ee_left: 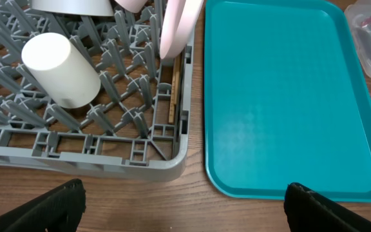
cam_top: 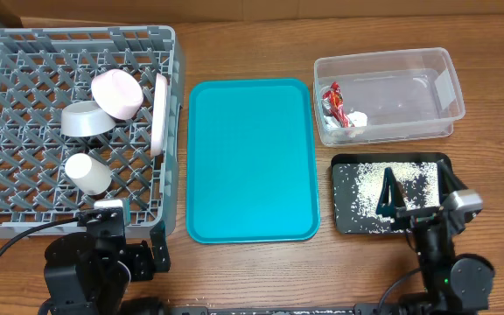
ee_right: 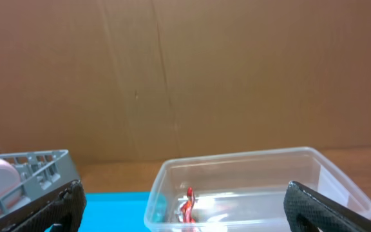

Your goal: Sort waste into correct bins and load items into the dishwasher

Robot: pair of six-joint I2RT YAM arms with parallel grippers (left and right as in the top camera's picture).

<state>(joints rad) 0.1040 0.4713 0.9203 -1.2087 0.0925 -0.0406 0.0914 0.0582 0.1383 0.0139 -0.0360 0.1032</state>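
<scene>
The grey dishwasher rack point(cam_top: 24, 206) at left holds a pink dish point(cam_top: 116, 92), a grey bowl point(cam_top: 84, 121), a white cup point(cam_top: 88, 173) and a white plate point(cam_top: 158, 114) standing on edge. Wooden chopsticks point(ee_left: 174, 96) lie by the rack's right wall. In the clear tub point(cam_top: 409, 83) are a red-and-white wrapper point(cam_top: 332, 103) and a white tissue point(cam_top: 358, 118). Rice grains point(cam_top: 366, 188) cover the black tray point(cam_top: 336, 197). My left gripper point(ee_left: 185, 190) is open over bare table at the rack's front right corner. My right gripper point(cam_top: 418, 194) hangs open above the black tray, holding nothing.
A teal serving tray point(cam_top: 252, 157) lies between the rack and the two bins, with nothing on it. Brown cardboard stands behind the table in the right wrist view. Both arm bases sit at the table's front edge.
</scene>
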